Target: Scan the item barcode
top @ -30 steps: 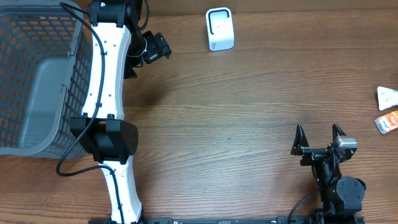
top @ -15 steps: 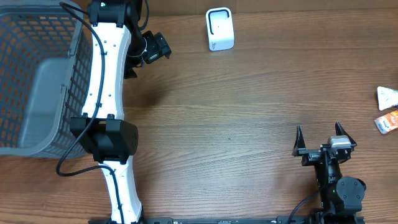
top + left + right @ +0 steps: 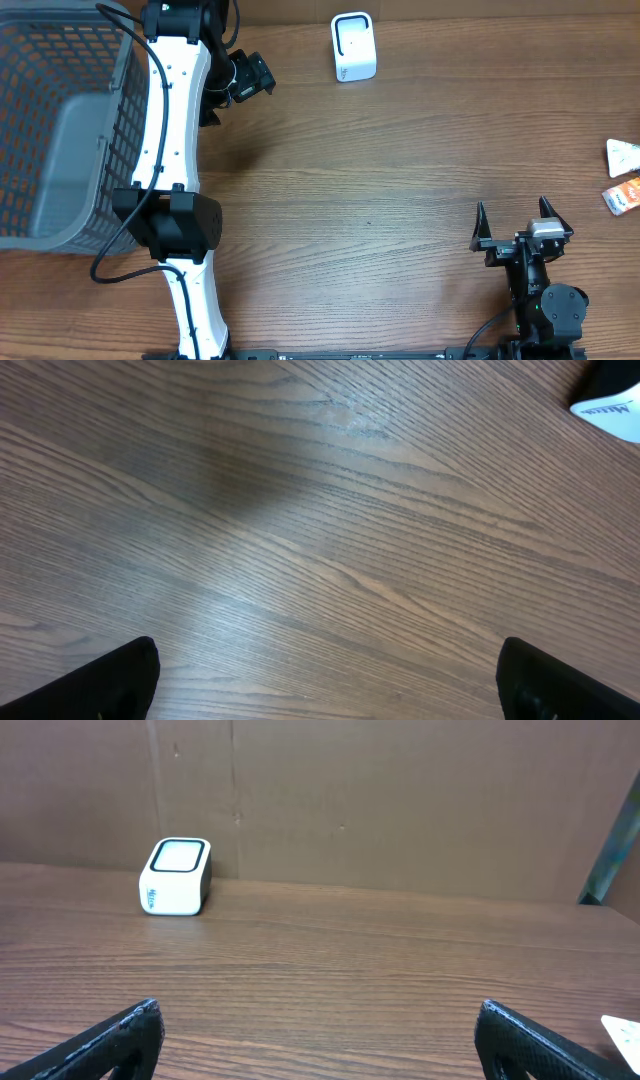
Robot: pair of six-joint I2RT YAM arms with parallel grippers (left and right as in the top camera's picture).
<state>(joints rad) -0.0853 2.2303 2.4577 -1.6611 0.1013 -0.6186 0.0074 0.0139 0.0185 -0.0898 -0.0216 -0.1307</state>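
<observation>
The white barcode scanner (image 3: 353,47) stands at the back of the table, and also shows in the right wrist view (image 3: 176,877) and at the top right corner of the left wrist view (image 3: 610,408). Two small packets lie at the right edge: a white one (image 3: 622,156) and an orange one (image 3: 624,195). A white packet corner (image 3: 624,1032) shows in the right wrist view. My left gripper (image 3: 325,680) hangs open over bare wood left of the scanner (image 3: 228,92). My right gripper (image 3: 514,218) sits open near the front right, empty (image 3: 320,1040).
A grey mesh basket (image 3: 122,70) stands at the far left beside the left arm. A brown cardboard wall (image 3: 400,800) backs the table behind the scanner.
My right gripper has turned slightly in place. The left arm has not moved.
</observation>
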